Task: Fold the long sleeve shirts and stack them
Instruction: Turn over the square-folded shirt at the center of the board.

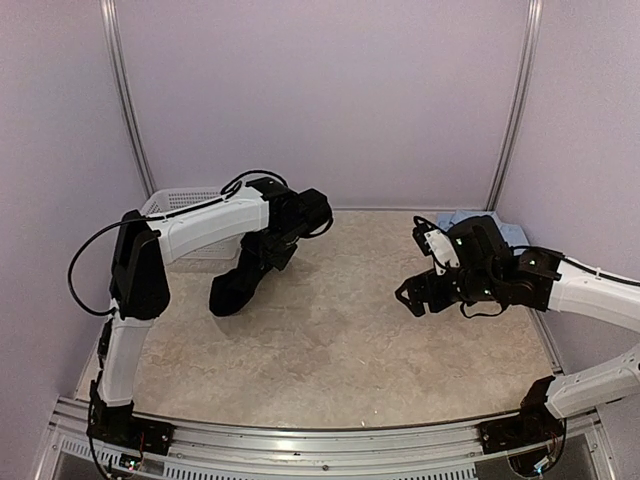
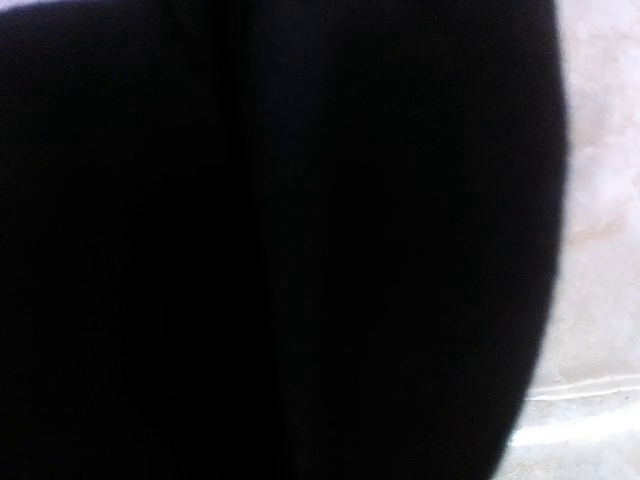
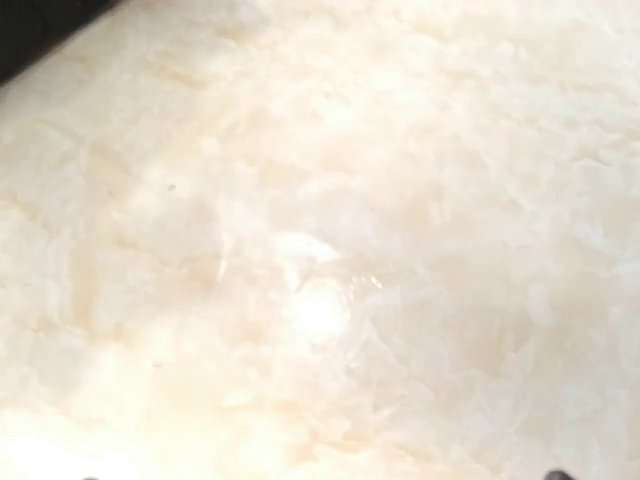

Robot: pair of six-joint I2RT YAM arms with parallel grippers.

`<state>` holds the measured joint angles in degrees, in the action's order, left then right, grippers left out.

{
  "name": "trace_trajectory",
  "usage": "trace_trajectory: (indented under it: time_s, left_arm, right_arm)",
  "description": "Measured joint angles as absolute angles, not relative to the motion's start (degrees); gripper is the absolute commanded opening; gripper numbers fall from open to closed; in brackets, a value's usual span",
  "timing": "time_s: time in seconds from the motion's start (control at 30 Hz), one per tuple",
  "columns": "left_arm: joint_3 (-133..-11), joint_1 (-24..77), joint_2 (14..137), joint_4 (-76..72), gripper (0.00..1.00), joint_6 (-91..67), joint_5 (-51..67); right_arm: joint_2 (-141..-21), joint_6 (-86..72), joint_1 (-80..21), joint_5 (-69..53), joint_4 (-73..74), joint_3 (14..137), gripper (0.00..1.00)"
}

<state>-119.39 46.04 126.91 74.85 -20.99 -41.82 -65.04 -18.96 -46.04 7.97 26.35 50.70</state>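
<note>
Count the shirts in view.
2. A soft black shirt hangs from the left hand; a light blue shirt lies far right, behind the right arm. Others may be hidden.

The worktop (image 1: 340, 340) is smooth and pale with a stone-like marbling, and its sheen throws back glare. The black shirt (image 1: 235, 290) is soft, matt cloth. The basket (image 1: 180, 200) is white plastic mesh. The near rail (image 1: 330, 440) is silvery ribbed metal.

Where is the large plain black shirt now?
Top view: the black shirt hangs from the left gripper on the left side, near the white plastic mesh basket.
</note>
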Motion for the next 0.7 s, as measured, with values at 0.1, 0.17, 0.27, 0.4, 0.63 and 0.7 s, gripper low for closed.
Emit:
trace_trajectory:
  time_s: [0.1,0.17,0.27,0.4,0.63,0.7]
  left_arm:
    - [-120.9,48.4,129.3,75.0,0.01,-21.3,-41.5]
    - [-123.1,50.5,131.7,75.0,0.04,-22.0,-40.6]
    - [-125.6,53.6,134.6,75.2,0.07,-22.9,-39.4]
    - [-128.0,57.5,139.0,74.5,0.14,-23.9,-36.9]
    - [-127.1,62.9,141.5,70.5,0.41,-23.1,-30.9]
    - [-125.6,64.1,141.2,67.6,0.55,-22.4,-29.6]
  right_arm:
    - [-65.3,-19.1,-45.8,8.0,26.3,50.2,0.92]
    - [-65.4,-19.2,-45.6,7.9,26.3,49.7,0.93]
    - [-65.6,-19.2,-45.3,7.9,26.4,49.4,0.93]
    - [-65.6,-19.2,-44.9,7.9,26.4,49.3,0.93]
    - [-64.4,-19.8,-43.0,8.8,27.9,49.1,0.93]
    - [-63.8,-20.0,-42.4,9.5,28.6,49.1,0.94]
